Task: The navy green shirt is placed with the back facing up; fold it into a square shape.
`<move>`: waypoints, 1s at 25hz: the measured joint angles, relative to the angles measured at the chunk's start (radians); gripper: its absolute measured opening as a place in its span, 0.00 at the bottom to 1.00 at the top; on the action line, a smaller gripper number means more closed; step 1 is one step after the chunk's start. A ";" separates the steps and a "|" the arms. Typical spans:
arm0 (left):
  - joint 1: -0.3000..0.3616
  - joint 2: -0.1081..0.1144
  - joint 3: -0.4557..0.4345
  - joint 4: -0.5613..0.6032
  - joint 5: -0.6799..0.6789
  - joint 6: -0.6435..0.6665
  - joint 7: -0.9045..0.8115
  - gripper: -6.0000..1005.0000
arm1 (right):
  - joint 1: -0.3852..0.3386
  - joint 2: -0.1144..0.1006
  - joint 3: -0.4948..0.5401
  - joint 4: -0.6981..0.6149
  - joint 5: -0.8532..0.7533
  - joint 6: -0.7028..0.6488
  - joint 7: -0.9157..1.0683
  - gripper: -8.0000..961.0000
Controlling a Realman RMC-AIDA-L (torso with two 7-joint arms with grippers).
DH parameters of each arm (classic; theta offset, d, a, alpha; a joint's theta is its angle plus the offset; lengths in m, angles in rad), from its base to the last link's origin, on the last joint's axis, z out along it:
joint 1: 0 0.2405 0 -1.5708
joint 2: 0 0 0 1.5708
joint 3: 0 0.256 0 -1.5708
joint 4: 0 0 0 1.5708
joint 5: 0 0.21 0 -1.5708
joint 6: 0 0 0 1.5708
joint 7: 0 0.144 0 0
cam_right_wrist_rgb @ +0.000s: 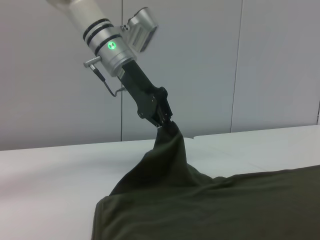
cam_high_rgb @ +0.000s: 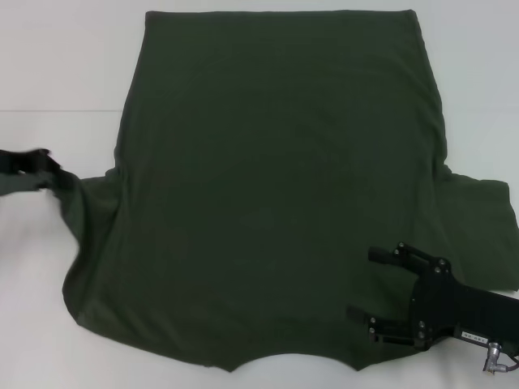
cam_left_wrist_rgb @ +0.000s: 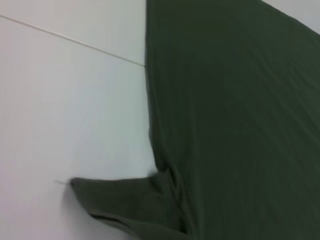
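Shirt [cam_high_rgb: 276, 203] lies flat, back up, on white surface [cam_high_rgb: 57, 57], collar nearest the robot; left gripper [cam_right_wrist_rgb: 164, 119] fingers pinch its left sleeve, lifted off to the side, while right gripper [cam_high_rgb: 375, 293], fingers wide, hovers over the near right shoulder.

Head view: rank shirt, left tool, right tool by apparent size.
1. Dark olive-green cotton T-shirt, by far the largest.
2. Black right tool, resting over the shirt's near right corner.
3. Black left tool, cut off at the frame edge, so its rank is unsure.
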 joint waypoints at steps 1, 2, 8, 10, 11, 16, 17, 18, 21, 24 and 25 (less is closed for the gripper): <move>-0.004 -0.023 0.010 0.005 -0.001 0.000 0.000 0.03 | 0.000 0.000 0.000 0.000 0.000 0.000 0.000 0.98; -0.004 -0.023 0.010 0.005 -0.001 0.000 0.000 0.03 | 0.000 0.000 0.000 0.000 0.000 0.000 0.001 0.98; -0.013 -0.139 0.090 0.061 -0.001 -0.059 0.008 0.04 | 0.002 0.000 0.000 0.000 0.001 0.004 0.002 0.98; -0.013 -0.170 0.143 0.074 0.002 -0.092 0.005 0.04 | 0.003 0.000 0.000 0.000 0.002 0.004 0.002 0.98; -0.013 -0.181 0.168 0.077 0.003 -0.107 0.003 0.04 | 0.003 0.000 0.000 0.000 0.002 0.004 0.002 0.98; -0.022 -0.212 0.225 0.075 0.000 -0.126 0.002 0.04 | 0.000 0.000 0.000 0.001 0.002 0.004 0.002 0.98; -0.023 -0.216 0.230 0.073 0.000 -0.129 0.003 0.05 | -0.002 0.000 0.001 0.001 0.002 0.004 0.002 0.98; -0.023 -0.219 0.232 0.070 0.000 -0.131 0.005 0.05 | -0.003 0.000 0.001 0.002 0.002 0.005 0.002 0.98; -0.019 -0.222 0.233 0.055 -0.001 -0.137 0.009 0.08 | -0.005 0.000 0.002 0.003 0.002 0.007 0.002 0.98; -0.017 -0.224 0.233 0.035 -0.002 -0.138 0.016 0.10 | -0.006 0.000 0.002 0.004 0.002 0.008 0.002 0.98; -0.017 -0.224 0.233 0.027 -0.003 -0.139 0.024 0.12 | -0.006 0.000 0.002 0.004 0.002 0.008 0.002 0.98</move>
